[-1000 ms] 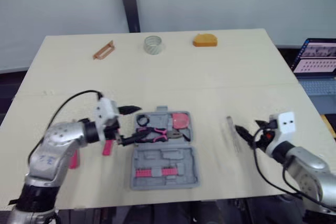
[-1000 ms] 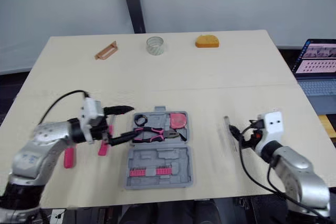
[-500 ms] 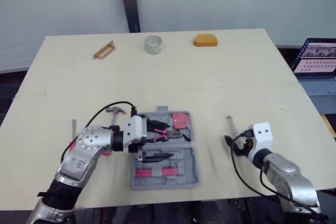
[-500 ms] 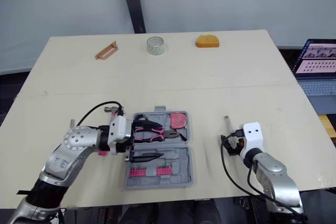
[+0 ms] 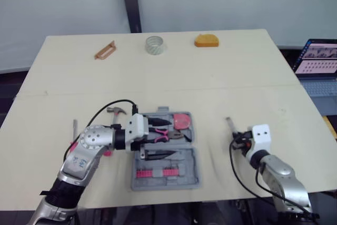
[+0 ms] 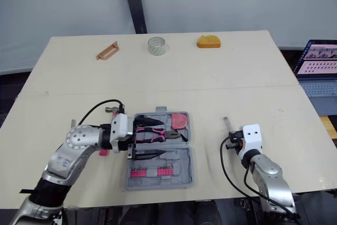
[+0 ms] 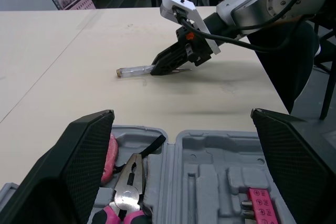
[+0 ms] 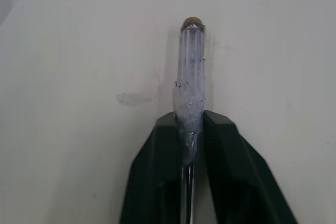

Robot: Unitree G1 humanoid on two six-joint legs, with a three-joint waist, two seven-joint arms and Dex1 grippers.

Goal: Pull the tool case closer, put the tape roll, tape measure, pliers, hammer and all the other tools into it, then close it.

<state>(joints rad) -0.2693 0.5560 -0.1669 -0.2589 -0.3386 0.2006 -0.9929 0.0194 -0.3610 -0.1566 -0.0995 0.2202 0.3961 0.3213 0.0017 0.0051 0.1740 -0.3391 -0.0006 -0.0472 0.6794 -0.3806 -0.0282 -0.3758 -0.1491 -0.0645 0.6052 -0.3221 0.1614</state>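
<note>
Left eye view, read from the left edge: an orange-brown tool (image 5: 104,50) lies in the upper left of the table (image 5: 221,85), far from both arms. Lower down, a slim tool (image 5: 74,128) and the hammer (image 5: 117,110) lie beside the left arm, partly hidden by it and not yet packed. The left gripper (image 5: 159,139) hovers over the hinge side of the tool case (image 5: 184,180), fingers spread wide and holding nothing. The pliers (image 5: 164,135) lie in their moulded slot between those fingers, so this looks like placing or checking rather than grasping. The case sits open at lower centre, close to the front edge, probably so that both arms can reach it. Its lower half holds a row of pink bits (image 5: 156,173). A clear cup (image 5: 154,45) and an orange-yellow bread-like slice (image 5: 206,40) sit at top centre, well apart from the case. Right of the case, the right gripper (image 8: 191,127) pinches the clear-handled screwdriver (image 8: 190,72) low on its handle and flat to the table, a grip that suits lifting it across. A laptop (image 5: 316,57) glows at the right edge, its screen text too small to read. No brand or label is legible on the case or tools.
</note>
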